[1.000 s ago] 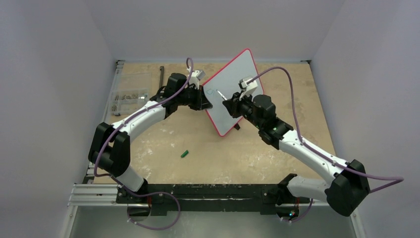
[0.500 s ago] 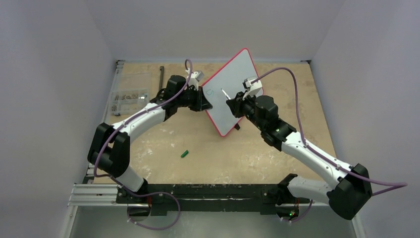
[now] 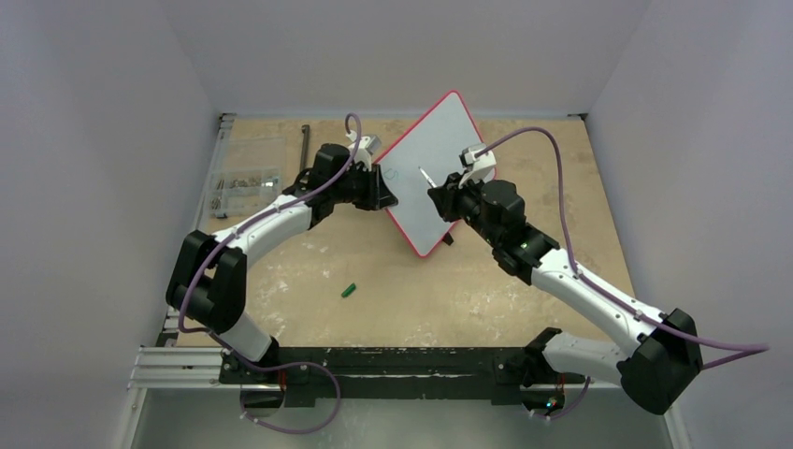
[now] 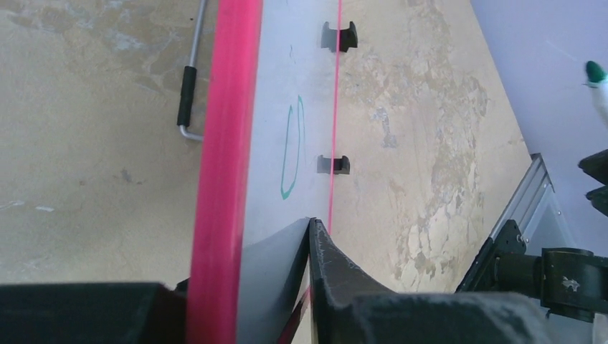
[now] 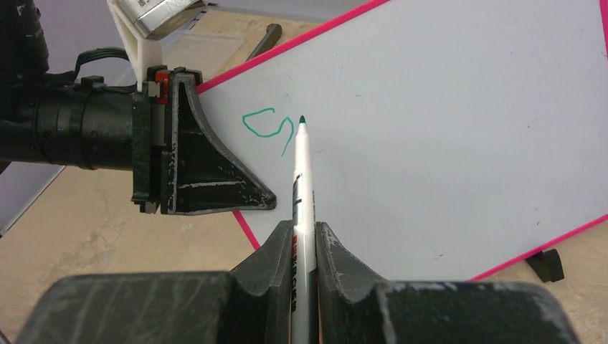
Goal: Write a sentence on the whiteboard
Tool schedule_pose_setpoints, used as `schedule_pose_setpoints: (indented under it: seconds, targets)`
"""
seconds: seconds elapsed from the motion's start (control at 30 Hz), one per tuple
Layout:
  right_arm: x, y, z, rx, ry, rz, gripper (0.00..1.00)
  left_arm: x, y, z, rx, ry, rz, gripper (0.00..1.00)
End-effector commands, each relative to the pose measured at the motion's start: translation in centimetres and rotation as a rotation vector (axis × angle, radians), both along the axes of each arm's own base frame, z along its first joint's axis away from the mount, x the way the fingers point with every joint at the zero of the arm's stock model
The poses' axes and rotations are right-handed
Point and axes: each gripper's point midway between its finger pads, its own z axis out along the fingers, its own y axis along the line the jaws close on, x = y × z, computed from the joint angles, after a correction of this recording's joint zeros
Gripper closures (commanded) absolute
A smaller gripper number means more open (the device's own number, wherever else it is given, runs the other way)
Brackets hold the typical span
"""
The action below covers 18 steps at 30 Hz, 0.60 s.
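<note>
Our marker [image 5: 301,183] tip has drawn back from whiteboard [image 3: 439,154] | right gripper [image 5: 305,228] pinches it | left gripper [image 3: 382,194] is letting go of whiteboard's 9 o'clock edge, tilted for writing

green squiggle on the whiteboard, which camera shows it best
Right wrist view: it faces the red-rimmed white whiteboard squarely, so the green marker squiggle reads clearly beside the white marker pen tip. Left wrist sees it foreshortened, edge-on; top external shows only a faint speck.

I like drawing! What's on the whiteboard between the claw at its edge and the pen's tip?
A green squiggle, between the left claw and the pen tip on the whiteboard, seen in the right wrist view.
</note>
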Motion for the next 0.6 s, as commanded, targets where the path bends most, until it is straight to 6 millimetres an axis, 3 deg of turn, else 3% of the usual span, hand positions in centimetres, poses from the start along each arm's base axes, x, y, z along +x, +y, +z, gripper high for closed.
schedule_pose_setpoints:
  seconds: [0.0,0.3,0.57]
  targets:
    - [0.5,0.5,3.1,0.053,-0.047,-0.002,1.0,-3.2,3.9,-8.9,0.278,0.163,-0.007,0.76]
    - [0.5,0.7,3.1,0.055,-0.042,0.0,1.0,-3.1,3.5,-8.3,0.255,0.143,-0.022,0.7]
    - [0.4,0.5,3.3,0.059,-0.045,-0.002,1.0,-3.1,3.3,-6.4,0.235,0.115,-0.03,0.6]
